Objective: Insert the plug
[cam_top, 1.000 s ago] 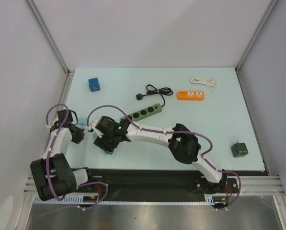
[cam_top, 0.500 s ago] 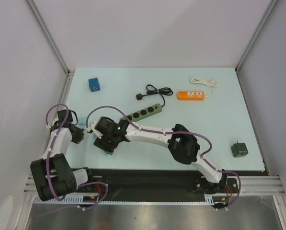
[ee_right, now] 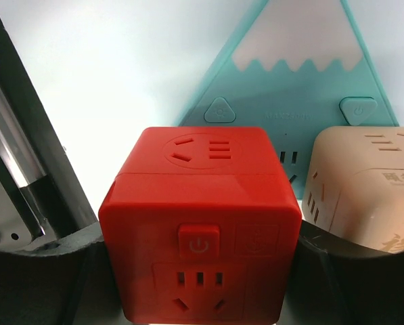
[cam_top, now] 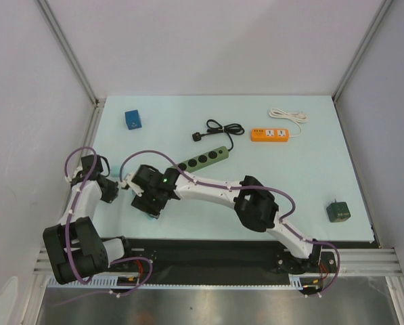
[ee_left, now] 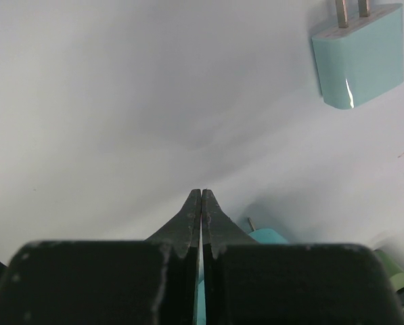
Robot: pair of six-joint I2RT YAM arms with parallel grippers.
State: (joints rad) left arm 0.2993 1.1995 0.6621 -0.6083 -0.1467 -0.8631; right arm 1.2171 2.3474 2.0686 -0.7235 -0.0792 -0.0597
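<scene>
The left arm is folded back on itself well to the left of the green power strip (cam_top: 203,159). The two black fingers (ee_left: 187,220) of the left end effector (cam_top: 110,188) are pressed flat together with nothing between them. The right arm reaches across the desk (cam_top: 289,176) from its base with the elbow bent. It places the right end effector (cam_top: 147,202) near the strip's left end, on the side toward the arm bases. Its jaws stand wide, one against each side of a red cube socket (ee_right: 198,223), which fills the gap between them. The cube is glossy moulded plastic with rounded edges, a square power button and slotted outlets on two faces. Beyond it lie a teal triangular socket (ee_right: 293,101) printed as a snow-capped peak and a matte beige cube socket (ee_right: 364,183). The teal plug (ee_left: 361,57), a smooth rounded block with two flat metal prongs, lies flat on the desk, apart from the strip.
</scene>
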